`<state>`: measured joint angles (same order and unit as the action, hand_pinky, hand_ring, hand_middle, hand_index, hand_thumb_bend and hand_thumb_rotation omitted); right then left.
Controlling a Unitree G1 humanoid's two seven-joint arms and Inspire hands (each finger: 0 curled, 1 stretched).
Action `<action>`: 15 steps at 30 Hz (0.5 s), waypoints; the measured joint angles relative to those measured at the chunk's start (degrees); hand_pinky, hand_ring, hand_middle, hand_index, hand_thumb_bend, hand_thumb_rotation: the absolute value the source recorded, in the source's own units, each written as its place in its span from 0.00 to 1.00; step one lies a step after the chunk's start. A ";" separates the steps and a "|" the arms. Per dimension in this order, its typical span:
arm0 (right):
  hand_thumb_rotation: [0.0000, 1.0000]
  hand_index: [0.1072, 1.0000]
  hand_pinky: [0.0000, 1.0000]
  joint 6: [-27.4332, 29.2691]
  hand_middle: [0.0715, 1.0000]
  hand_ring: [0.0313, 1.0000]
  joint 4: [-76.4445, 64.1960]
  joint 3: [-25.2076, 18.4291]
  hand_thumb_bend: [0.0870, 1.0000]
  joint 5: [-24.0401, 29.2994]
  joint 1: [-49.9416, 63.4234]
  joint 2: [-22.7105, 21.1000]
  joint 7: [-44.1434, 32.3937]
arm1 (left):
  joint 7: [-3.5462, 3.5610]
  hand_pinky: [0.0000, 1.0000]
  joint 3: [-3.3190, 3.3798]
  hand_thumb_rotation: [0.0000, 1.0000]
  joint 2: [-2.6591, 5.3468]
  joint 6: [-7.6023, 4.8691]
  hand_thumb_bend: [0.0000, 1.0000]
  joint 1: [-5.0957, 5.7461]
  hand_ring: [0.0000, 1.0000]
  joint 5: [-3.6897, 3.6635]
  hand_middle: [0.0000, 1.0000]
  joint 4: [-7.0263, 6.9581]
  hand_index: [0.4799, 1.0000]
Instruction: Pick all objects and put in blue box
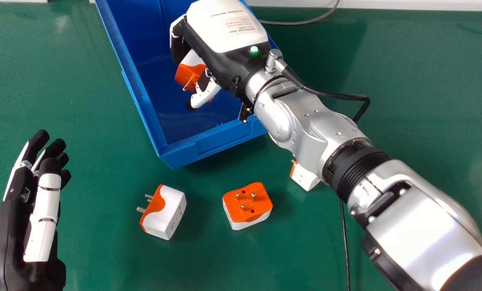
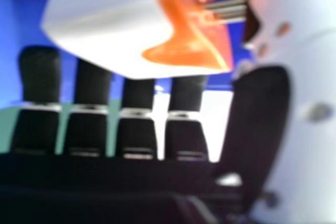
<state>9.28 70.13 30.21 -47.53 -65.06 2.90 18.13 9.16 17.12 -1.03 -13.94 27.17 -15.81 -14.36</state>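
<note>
I have the right hand (image 1: 225,60) over the inside of the blue box (image 1: 166,150), clamped on an orange-and-white adapter (image 1: 189,72), bent fingers on one side, thumb on the other. In my head view its pins point down toward the box's near end; in the right hand view its orange pin face is turned to the thumb and its white body lies across in front of the fingers. I can't tell its long axis for certain. Blue floor shows between it and the box's left wall, and more between the thumb and the near wall, so that's the open room on those sides. The near edge runs at a slant, its left corner closest to me.

Three more adapters lie on the green tabletop (image 1: 103,250), on the near side of the box. The left adapter (image 1: 172,214) points its pins left, its long axis slanting from far right to near left. The middle adapter (image 1: 247,216) stands pins up, with tabletop between it and the left one. The right adapter (image 1: 304,178) is partly hidden by the right forearm (image 1: 318,129), its orange side facing left and away.

The left hand (image 1: 8,234) is at the left edge, fingers loosely extended away from me.
</note>
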 measured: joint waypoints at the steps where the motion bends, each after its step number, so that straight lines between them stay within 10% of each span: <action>1: 0.00 0.44 0.32 -0.15 0.51 0.42 0.71 0.12 0.44 0.00 -0.04 0.25 0.19 | 0.01 0.92 0.04 0.66 -0.10 0.00 0.45 -0.01 0.90 0.02 0.88 0.00 0.79; 15: 0.00 0.45 0.33 -4.13 0.49 0.41 3.95 1.65 0.45 0.08 -1.64 1.25 0.13 | 0.22 0.93 0.05 0.68 -0.10 -0.38 0.43 0.22 0.90 -0.09 0.88 -0.05 0.79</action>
<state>5.15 74.09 31.86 -47.45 -66.70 4.15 18.26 9.39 17.17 -1.13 -14.32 27.39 -15.90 -14.41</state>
